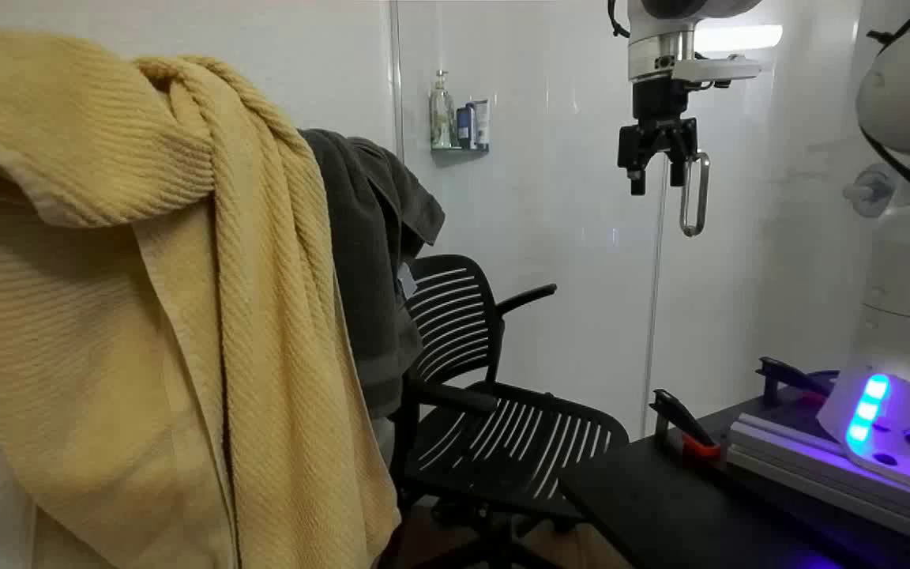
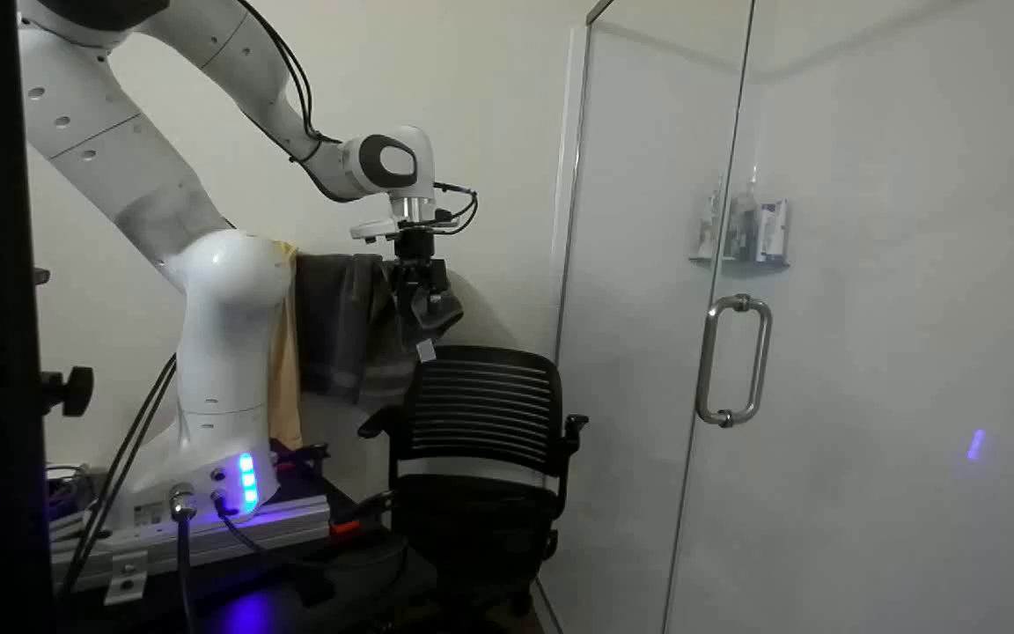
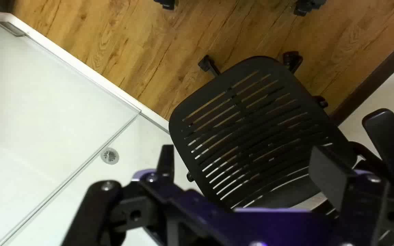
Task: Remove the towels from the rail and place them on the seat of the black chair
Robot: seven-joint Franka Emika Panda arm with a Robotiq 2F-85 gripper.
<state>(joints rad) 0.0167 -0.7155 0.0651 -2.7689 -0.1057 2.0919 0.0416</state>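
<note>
Grey towel (image 1: 370, 269), long axis upright, hangs well left of the spread, empty claw (image 1: 658, 182) in an exterior view, farther than the yellow towel (image 1: 186, 300)

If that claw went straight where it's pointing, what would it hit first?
Probably the black chair's seat: the gripper points down, and the wrist view shows that seat beyond the open jaws; depth is unclear.

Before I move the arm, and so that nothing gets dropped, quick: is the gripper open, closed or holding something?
Gripper: open, holding nothing.
</note>
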